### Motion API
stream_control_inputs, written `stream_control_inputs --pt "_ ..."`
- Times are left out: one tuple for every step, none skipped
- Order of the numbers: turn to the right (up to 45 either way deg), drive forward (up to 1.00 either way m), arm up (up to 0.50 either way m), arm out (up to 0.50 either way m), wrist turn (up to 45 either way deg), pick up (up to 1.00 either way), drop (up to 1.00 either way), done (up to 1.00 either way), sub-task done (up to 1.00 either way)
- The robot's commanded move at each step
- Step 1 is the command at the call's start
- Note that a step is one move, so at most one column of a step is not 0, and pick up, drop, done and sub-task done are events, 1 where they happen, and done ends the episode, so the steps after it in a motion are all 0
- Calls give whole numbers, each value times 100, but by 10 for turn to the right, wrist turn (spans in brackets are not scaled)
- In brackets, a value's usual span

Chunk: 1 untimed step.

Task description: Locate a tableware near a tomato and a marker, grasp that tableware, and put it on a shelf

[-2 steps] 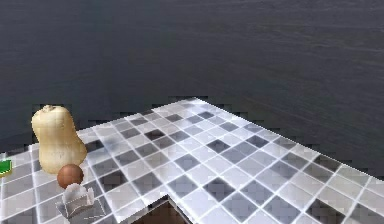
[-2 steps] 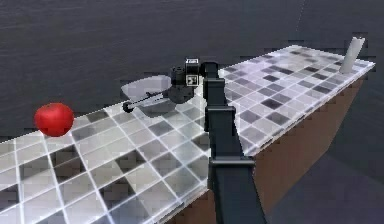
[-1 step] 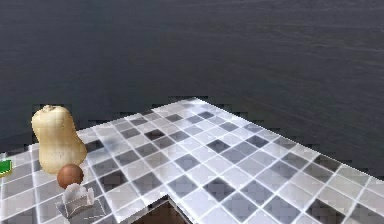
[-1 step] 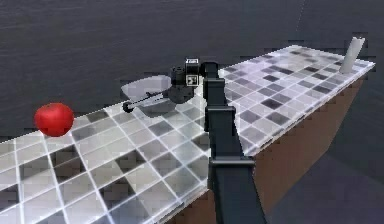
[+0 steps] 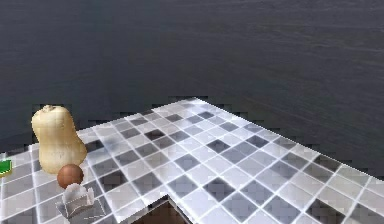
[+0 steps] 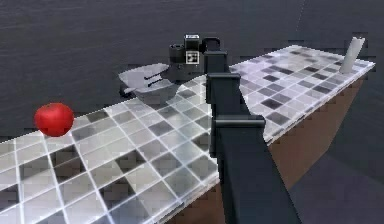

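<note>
Where the tool point(image 6: 172, 72) shows at a grey bowl point(image 6: 143, 86), I cannot tell whether it holds anything.

A green thing point(image 5: 5, 166) on the tiled counter point(image 5: 250, 160) is cut by the forward view's left edge. A clear glassy object point(image 5: 82, 203) at the counter's near edge is too faint to name. The gripper point(image 6: 168, 73) overlaps a grey bowl point(image 6: 140, 86) on the counter, so whether it holds anything cannot be told.

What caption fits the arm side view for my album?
Gripper near a grey bowl and red tomato on a checkered counter.
</note>
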Motion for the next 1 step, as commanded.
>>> stream_control_inputs --pt "0 0 0 0 -450 0 0 0 0"
